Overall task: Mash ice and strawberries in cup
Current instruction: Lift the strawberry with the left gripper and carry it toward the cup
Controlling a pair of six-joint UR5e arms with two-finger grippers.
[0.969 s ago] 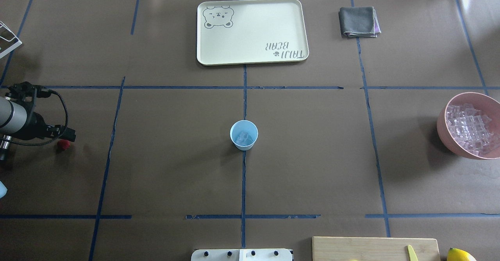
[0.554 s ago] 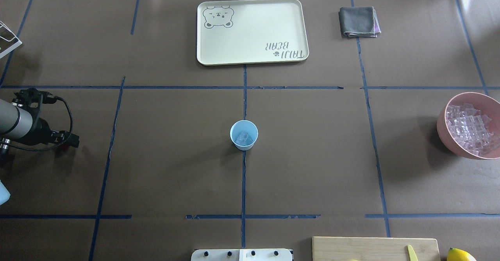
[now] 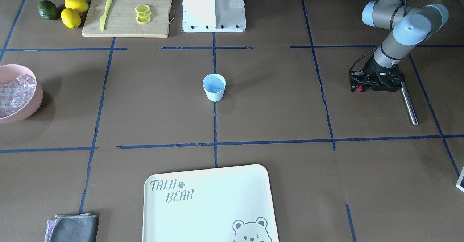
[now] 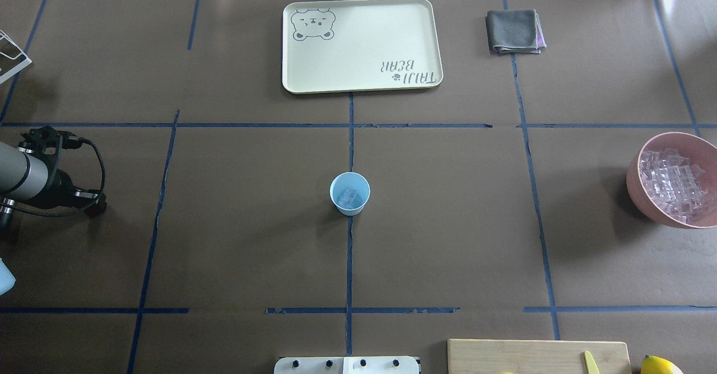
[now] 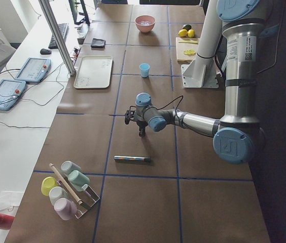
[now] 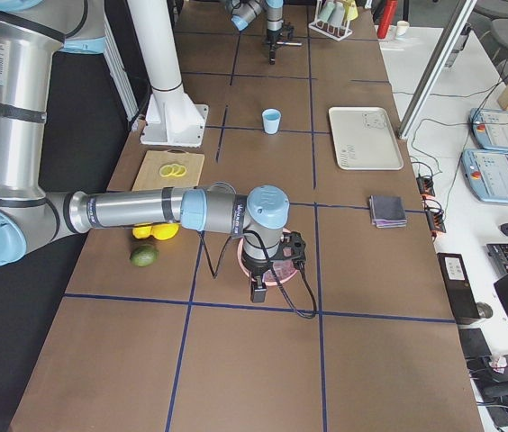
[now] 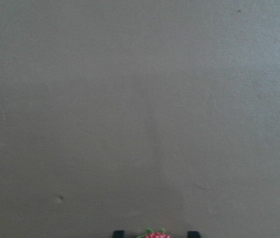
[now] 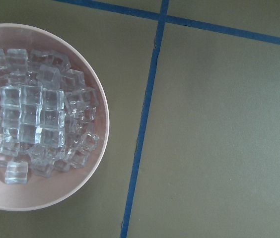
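Fingers (image 7: 118, 233) of the left gripper (image 7: 155, 232) stand apart at the bottom edge of the left wrist view, one on each side of the strawberry (image 3: 359, 88) without visibly touching it, low over the brown table (image 4: 235, 239) at the left edge of the overhead view. Well apart from them, the cup (image 4: 350, 193) stands upright at the centre of that view with ice (image 4: 348, 197) in its bottom. Around the middle of the exterior right view the right gripper (image 6: 259, 290) hangs over the pink bowl (image 8: 60, 198) heaped with more ice, and I cannot tell whether its jaws are apart or together.
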